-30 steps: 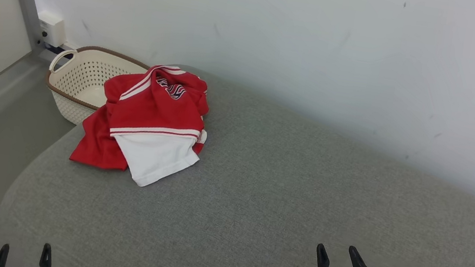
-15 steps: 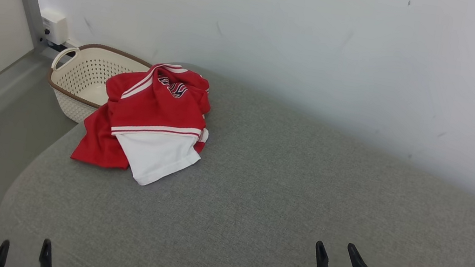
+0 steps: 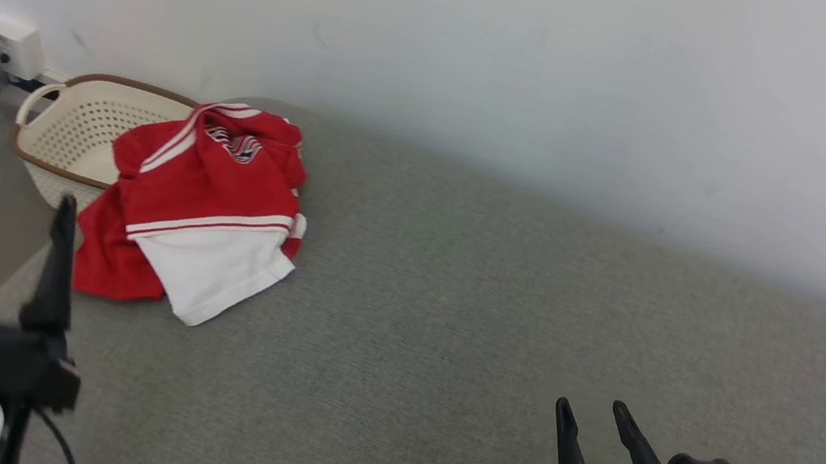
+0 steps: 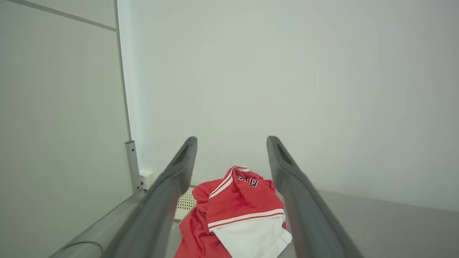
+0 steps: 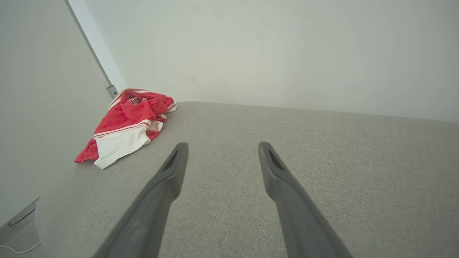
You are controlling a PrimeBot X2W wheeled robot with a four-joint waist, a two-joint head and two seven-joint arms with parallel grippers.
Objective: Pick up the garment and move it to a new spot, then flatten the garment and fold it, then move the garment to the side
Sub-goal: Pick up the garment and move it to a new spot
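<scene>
Claws gape: left claw (image 3: pixel 28 195) aims toward garment (image 3: pixel 207 185), right claw (image 3: pixel 590 406) well apart.

Basket (image 3: pixel 76 128) right side hidden behind garment (image 3: pixel 206 193); chest print unreadable.

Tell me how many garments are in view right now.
1: a red-and-white garment bunched at the far left corner of the grey cushion, beside the basket. More may hide beneath it.

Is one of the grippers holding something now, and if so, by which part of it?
Nothing is held. The left gripper and the right gripper are both open and empty; the garment lies crumpled on the grey surface, apart from both.
</scene>
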